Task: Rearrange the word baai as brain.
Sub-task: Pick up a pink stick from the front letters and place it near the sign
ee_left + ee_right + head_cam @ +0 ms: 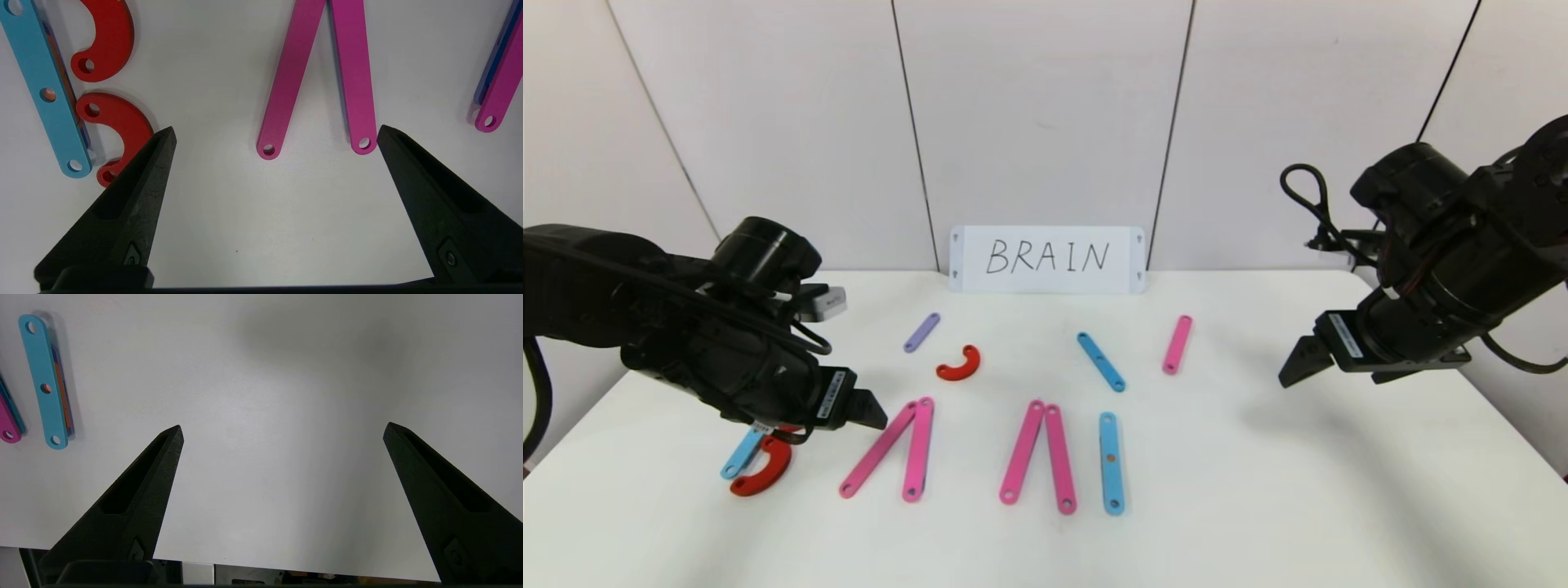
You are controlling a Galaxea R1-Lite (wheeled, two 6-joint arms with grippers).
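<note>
**Letters baai lie flat on the table**

Left gripper point(870, 411), fingers spread and empty, hovers by the b point(756, 461) of blue strip and red curves. Beside it lie two pink a's point(898, 447) and a blue i point(1111, 462). Right gripper point(1298, 361), also spread, hangs well apart.

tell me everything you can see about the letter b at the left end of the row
The letter b is built from flat, matte, plastic-looking pieces lying on the white table: one light-blue straight strip with three holes as its stem and two red half-ring curves, upper and lower, as its bowls. The curves' holed ends sit against the strip. It lies at the robot's near left, partly under the open left claw, which touches nothing.
</note>
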